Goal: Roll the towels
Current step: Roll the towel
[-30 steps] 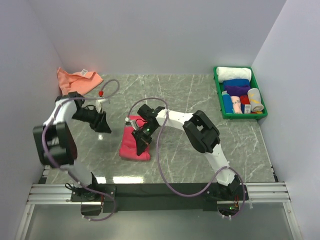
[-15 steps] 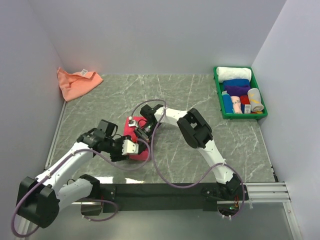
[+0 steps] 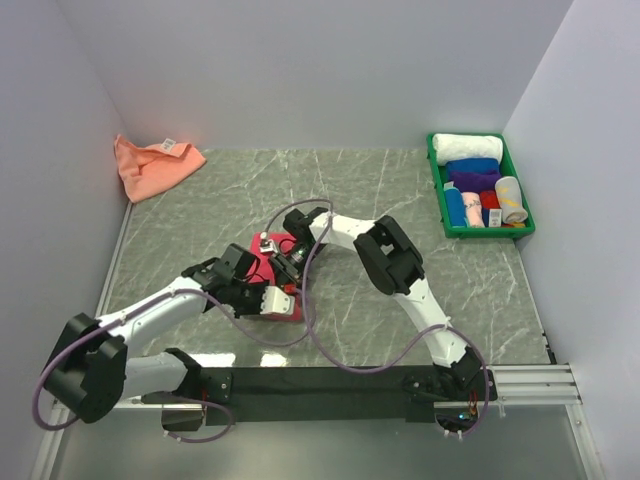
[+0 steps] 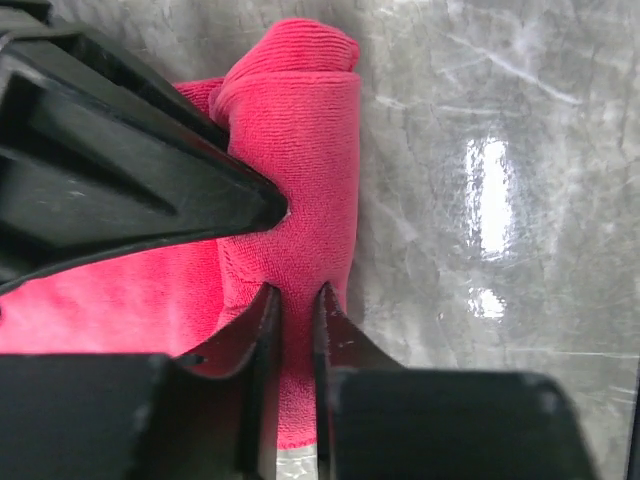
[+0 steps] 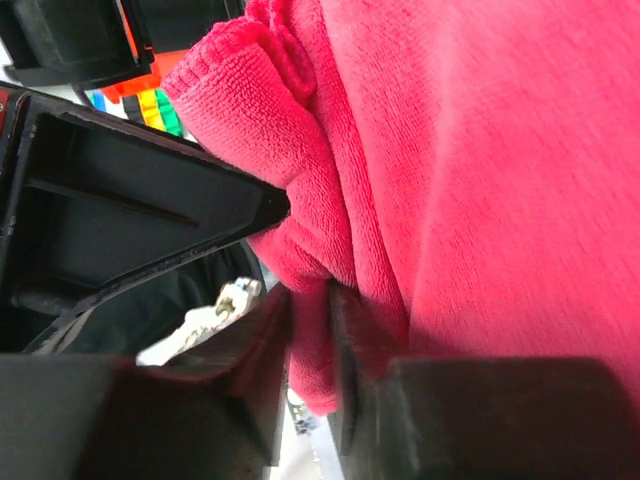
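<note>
One salmon orange towel (image 3: 152,165) is seen crumpled and unrolled in the far left corner, with a small tag on it. Left of centre on the glossy, grey-veined table (image 3: 400,190), one crimson pink towel (image 4: 300,130) is spread, its pile fine and looped and one edge curled into a soft tube. A fold of it is pinched between the nearly closed jaws of the left gripper (image 3: 272,298). Cloth also fills the narrow gap of the right gripper (image 3: 283,263), but whether it is clamped cannot be told. At far right, one rectangular green plastic tray (image 3: 490,232) is packed with at least seven rolled towels (image 3: 468,147).
</note>
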### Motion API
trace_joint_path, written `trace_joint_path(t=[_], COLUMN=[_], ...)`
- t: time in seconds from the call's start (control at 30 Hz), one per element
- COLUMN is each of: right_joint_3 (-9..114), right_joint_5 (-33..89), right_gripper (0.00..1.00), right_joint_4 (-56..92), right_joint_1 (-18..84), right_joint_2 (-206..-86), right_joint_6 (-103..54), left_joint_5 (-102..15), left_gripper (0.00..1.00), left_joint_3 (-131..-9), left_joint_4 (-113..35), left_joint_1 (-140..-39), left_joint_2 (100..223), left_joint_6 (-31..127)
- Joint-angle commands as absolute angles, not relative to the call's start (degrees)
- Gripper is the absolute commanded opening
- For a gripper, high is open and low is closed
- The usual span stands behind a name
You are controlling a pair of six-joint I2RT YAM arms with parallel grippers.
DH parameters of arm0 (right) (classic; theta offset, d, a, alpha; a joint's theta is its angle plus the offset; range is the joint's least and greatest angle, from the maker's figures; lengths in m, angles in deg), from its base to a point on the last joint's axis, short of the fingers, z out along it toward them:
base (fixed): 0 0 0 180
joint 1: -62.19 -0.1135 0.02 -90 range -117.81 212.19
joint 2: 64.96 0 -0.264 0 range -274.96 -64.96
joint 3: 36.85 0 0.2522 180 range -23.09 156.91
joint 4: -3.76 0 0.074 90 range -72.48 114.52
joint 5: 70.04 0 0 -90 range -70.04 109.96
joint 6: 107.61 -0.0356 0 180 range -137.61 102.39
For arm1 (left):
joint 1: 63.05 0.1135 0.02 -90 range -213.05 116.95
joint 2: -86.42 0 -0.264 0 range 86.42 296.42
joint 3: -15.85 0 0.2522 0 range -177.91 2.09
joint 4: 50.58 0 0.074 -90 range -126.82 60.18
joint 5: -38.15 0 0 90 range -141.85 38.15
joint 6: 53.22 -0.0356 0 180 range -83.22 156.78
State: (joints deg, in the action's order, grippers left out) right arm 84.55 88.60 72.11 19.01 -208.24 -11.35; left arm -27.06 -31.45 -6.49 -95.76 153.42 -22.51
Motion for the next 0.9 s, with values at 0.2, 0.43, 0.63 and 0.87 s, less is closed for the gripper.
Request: trace_joint_path(t=[0.2, 0.43, 0.63, 0.87], right_joint_3=[77.4, 62.1, 44.1, 38.3], right_joint_5=[67.6, 57.5, 51.1, 44.5], right_gripper=[0.54, 0.54, 0.54, 0.53], right_joint_4=[67.7, 55.0, 45.1, 43.4], right_joint_1=[28.7, 35.9, 36.3, 23.2], right_joint_2=[-193.9, -172.0, -151.6, -144.3], right_joint_6=[-9.5, -10.1, -8.6, -2.9], left_joint_5=[-20.7, -12.8, -10.9, -12.1], left_gripper=[0.01, 0.01, 0.01, 0.04], left_joint_3=[-39.5, -56.8, -69.3, -79.8], left_joint_4=[10.7, 24.0, 29.0, 30.8], left_joint_1=[-91.9, -84.0, -80.5, -78.7], left_joint_2=[167.7, 186.2, 201.3, 215.2], left_joint_6=[-21.1, -22.5, -21.7, -18.7])
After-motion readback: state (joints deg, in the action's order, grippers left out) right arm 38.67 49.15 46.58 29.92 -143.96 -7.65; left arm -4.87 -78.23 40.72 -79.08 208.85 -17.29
